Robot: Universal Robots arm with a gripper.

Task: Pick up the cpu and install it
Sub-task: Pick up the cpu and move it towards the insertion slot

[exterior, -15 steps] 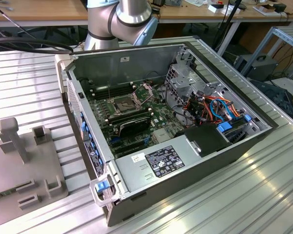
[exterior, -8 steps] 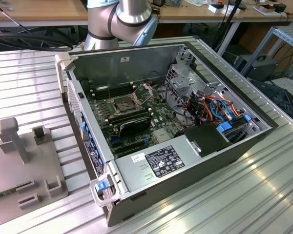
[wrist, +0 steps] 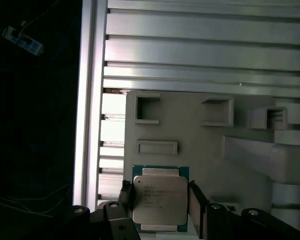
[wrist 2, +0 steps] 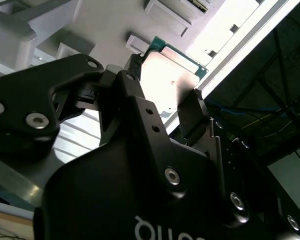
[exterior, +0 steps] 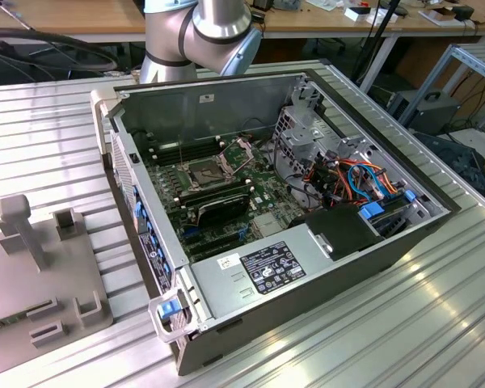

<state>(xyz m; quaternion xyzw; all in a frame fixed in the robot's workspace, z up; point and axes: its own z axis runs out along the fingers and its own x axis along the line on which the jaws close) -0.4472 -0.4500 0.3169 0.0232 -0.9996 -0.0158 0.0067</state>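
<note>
Cpu (wrist: 160, 200) — silver lid, green rim — gripped by the hand (wrist: 159, 194).

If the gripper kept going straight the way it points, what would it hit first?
Probably the grey fixture plate behind the cpu clamped in the gripper; how far off it lies is unclear.

The cpu (wrist: 159, 200) has a dull metal lid; the holder (wrist: 190, 135) looks matt grey plastic.

Gripper (wrist: 159, 194) — its fingers (wrist: 196, 202) clamp the cpu (wrist: 159, 202) from both sides.
</note>
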